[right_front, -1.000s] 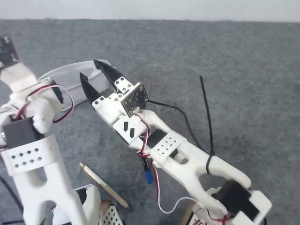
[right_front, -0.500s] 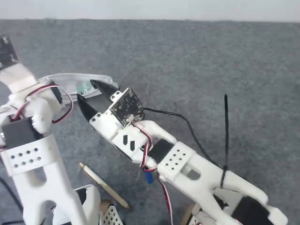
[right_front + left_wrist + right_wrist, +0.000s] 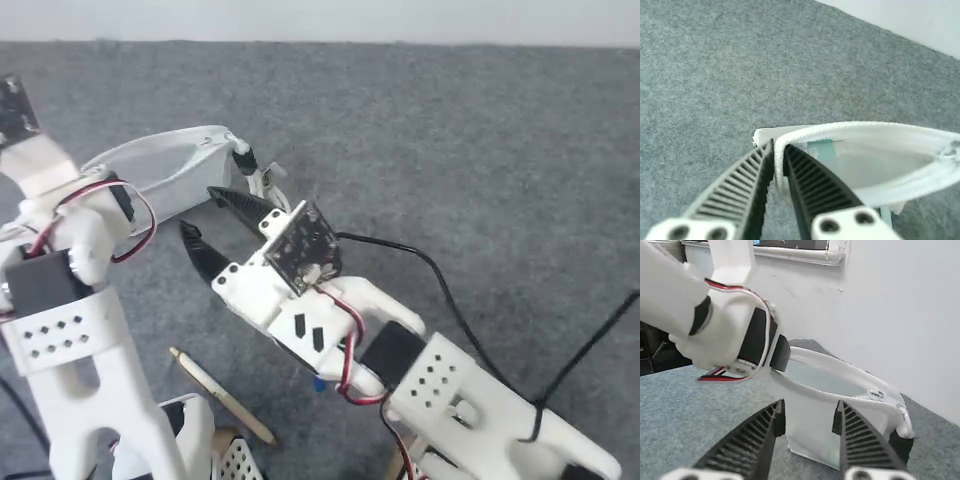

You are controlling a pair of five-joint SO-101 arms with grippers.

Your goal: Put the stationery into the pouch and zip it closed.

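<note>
The white, clear-sided pouch (image 3: 175, 170) stands open at the back left of the grey mat, with its zipper pull (image 3: 243, 155) at the end nearest my right arm. My left gripper (image 3: 779, 147) is shut on the pouch rim (image 3: 850, 131) at the other end. My right gripper (image 3: 198, 212) hangs open just in front of the pouch, its black fingers (image 3: 757, 440) apart and empty, level with the pouch wall (image 3: 815, 435). A tan pen (image 3: 220, 395) lies on the mat near the front, between the two arms.
The left arm's white body (image 3: 70, 300) fills the front left, and it also rises before the pouch (image 3: 725, 310). A small blue piece (image 3: 317, 378) lies under the right arm. A black cable (image 3: 440, 290) trails to the right. Bare mat stretches to the back right.
My right gripper has pulled back from the pouch toward the front and stayed open. The pouch was pressed flat half a second ago and now stands open again.
</note>
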